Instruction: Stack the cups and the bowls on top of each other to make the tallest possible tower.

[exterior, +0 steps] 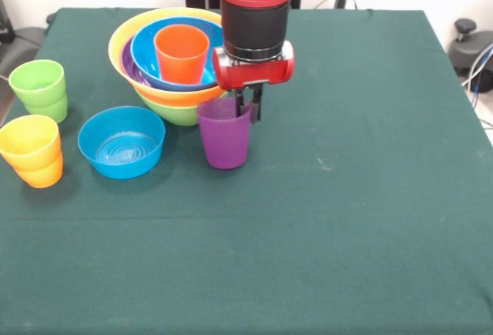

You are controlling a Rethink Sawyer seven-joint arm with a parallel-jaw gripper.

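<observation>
The tower stands at the back left: a lime green bowl (pixel 176 113) at the base, the yellow bowl (pixel 123 42) on it, a purple bowl (pixel 129 69) and a big blue bowl (pixel 146 58) nested inside, and an orange cup (pixel 182 54) on top. A purple cup (pixel 225 141) stands upright just right of the tower. My gripper (pixel 250 105) comes down from above, its fingers straddling the cup's far right rim and closed on it. A light blue cup is not in view.
A smaller blue bowl (pixel 122 142) sits on the green table (pixel 347 196) left of the purple cup. At the left edge are a green cup (pixel 38 88) and a yellow cup (pixel 31 141).
</observation>
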